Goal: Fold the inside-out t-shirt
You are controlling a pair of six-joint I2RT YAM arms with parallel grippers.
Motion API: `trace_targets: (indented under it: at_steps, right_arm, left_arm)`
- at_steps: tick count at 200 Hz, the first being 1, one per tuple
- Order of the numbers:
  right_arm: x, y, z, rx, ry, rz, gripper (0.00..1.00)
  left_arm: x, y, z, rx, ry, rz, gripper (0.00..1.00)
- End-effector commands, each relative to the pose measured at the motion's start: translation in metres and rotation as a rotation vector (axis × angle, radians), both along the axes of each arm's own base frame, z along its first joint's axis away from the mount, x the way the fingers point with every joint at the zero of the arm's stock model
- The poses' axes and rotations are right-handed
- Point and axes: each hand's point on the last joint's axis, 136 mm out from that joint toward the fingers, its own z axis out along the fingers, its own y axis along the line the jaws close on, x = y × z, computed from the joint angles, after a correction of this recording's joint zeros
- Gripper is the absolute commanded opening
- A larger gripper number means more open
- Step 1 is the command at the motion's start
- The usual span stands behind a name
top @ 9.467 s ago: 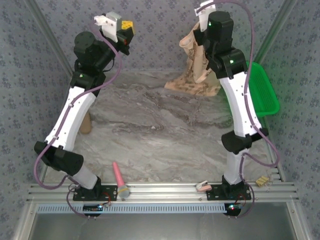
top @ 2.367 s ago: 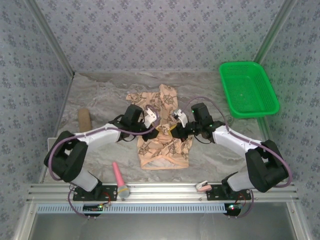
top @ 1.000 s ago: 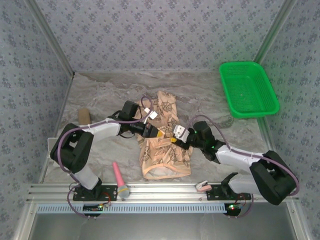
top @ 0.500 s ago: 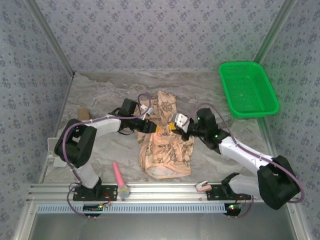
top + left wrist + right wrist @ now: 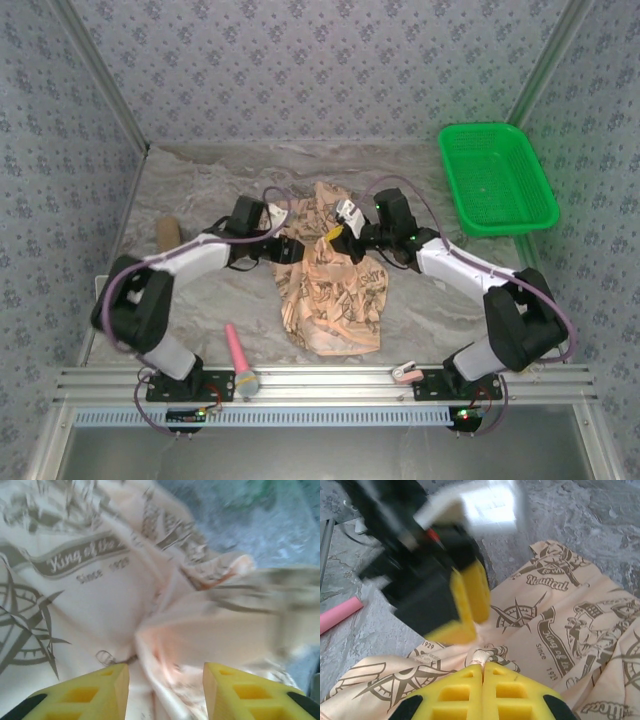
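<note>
Right tool [image 5: 482,666] clenched on a fold of the inside-out t-shirt [image 5: 560,605], left tool [image 5: 164,669] released just above it

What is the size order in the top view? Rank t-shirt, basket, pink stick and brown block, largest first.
1. t-shirt, though the arms cover part of it
2. basket, close to the t-shirt, so that order is unsure
3. pink stick
4. brown block, shorter but wider than the stick; nearly a tie
</note>
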Motion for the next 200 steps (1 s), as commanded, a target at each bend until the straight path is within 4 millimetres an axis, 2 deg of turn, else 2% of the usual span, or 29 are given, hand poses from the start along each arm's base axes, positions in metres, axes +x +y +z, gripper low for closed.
trace_targets:
  at_steps: [1, 18, 36, 53, 78, 99, 115, 127, 149, 158, 165, 182, 189, 200]
  right_arm:
    - [-0.008, 0.002, 0.0, 0.035, 0.092, 0.019, 0.03]
    - [-0.01, 0.003, 0.0, 0.044, 0.093, 0.031, 0.04]
    - [-0.011, 0.004, 0.003, 0.06, 0.094, 0.049, 0.04]
    - [-0.015, 0.007, 0.007, 0.082, 0.091, 0.08, 0.07]
    - [-0.016, 0.006, 0.006, 0.086, 0.084, 0.092, 0.06]
    - [-0.009, 0.001, 0.008, 0.115, 0.088, 0.055, 0.06]
    - [-0.007, 0.0, 0.013, 0.148, 0.088, 0.058, 0.06]
    - [-0.005, -0.001, 0.014, 0.153, 0.086, 0.055, 0.06]
    - [-0.004, 0.0, 0.016, 0.155, 0.088, 0.05, 0.11]
    - [0.0, -0.003, 0.014, 0.134, 0.073, 0.01, 0.23]
    - [0.003, -0.007, 0.011, 0.107, 0.034, -0.029, 0.29]
    - [0.009, -0.025, 0.01, 0.066, -0.126, -0.145, 0.33]
    - [0.009, -0.032, 0.016, 0.076, -0.198, -0.188, 0.35]
    - [-0.003, -0.032, 0.021, 0.074, -0.294, -0.166, 0.36]
  left_arm:
    - [-0.01, 0.004, 0.046, -0.032, -0.177, -0.043, 0.46]
    - [-0.019, -0.003, 0.062, -0.051, -0.282, -0.098, 0.5]
    - [-0.028, -0.026, 0.063, -0.059, -0.326, -0.177, 0.53]
    - [-0.026, -0.044, 0.059, -0.019, -0.327, -0.219, 0.53]
    - [-0.016, -0.054, 0.058, -0.017, -0.33, -0.224, 0.51]
    - [-0.014, -0.058, 0.054, -0.008, -0.314, -0.234, 0.42]
    - [-0.016, -0.059, 0.048, -0.003, -0.3, -0.255, 0.26]
    - [-0.019, -0.061, 0.045, -0.008, -0.295, -0.276, 0.18]
    - [-0.024, -0.061, 0.053, -0.05, -0.284, -0.293, 0.01]
    - [-0.026, -0.061, 0.061, -0.09, -0.268, -0.294, 0.0]
    - [-0.025, -0.061, 0.067, -0.119, -0.248, -0.277, 0.0]
    - [-0.013, -0.053, 0.076, -0.164, -0.141, -0.176, 0.0]
    - [-0.008, -0.049, 0.078, -0.183, -0.082, -0.133, 0.0]
    - [-0.002, -0.045, 0.08, -0.206, -0.007, -0.078, 0.0]
